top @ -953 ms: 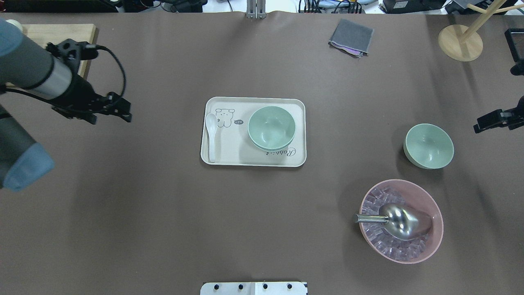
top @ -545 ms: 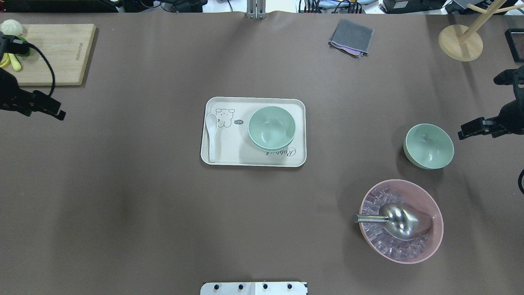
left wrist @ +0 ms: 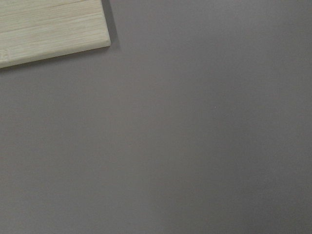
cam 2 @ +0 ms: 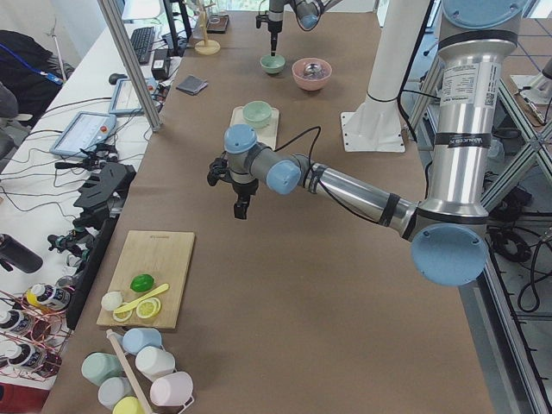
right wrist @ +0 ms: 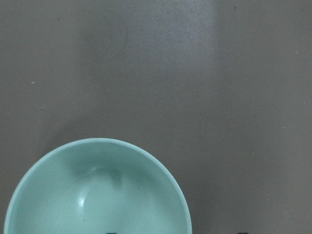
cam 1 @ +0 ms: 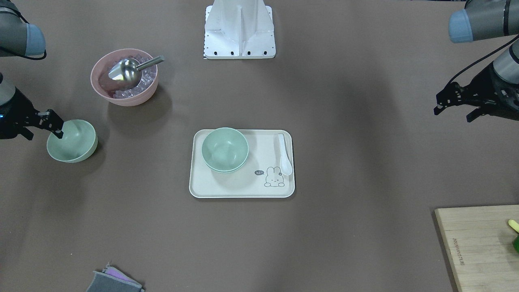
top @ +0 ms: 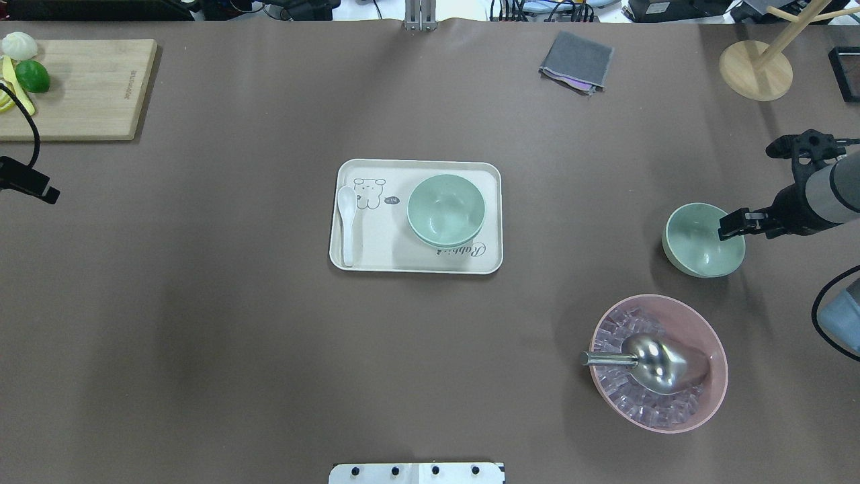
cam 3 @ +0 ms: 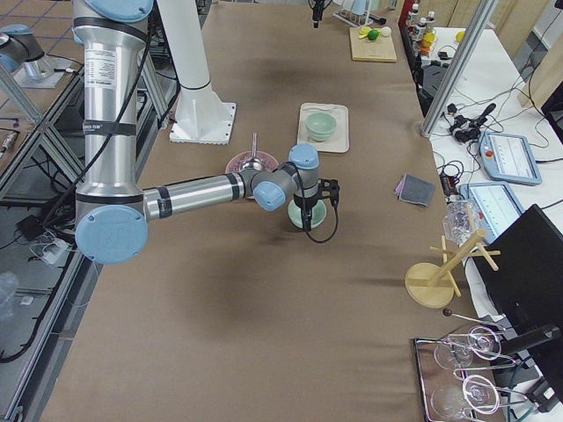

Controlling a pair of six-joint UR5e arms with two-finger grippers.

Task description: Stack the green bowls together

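Two green bowls (top: 445, 210) sit nested on the right half of the cream tray (top: 416, 263); they also show in the front view (cam 1: 225, 149). A third green bowl (top: 699, 245) stands alone on the table at the right, also seen in the front view (cam 1: 75, 142). My right gripper (top: 736, 227) is open and empty. It hangs over that bowl's outer rim, with one dark fingertip inside and one outside in the right wrist view (right wrist: 97, 190). My left gripper (cam 1: 453, 113) is open and empty, far off at the table's left edge.
A pink bowl (top: 712, 396) with ice and a metal scoop stands just in front of the lone bowl. A white spoon (top: 347, 225) lies on the tray's left side. A cutting board (top: 80, 87), a grey cloth (top: 576, 60) and a wooden stand (top: 756, 70) are at the back.
My left arm has drawn back to the table's left edge. My right gripper has moved in from the right edge to over the lone bowl's rim. The bowls have not moved.
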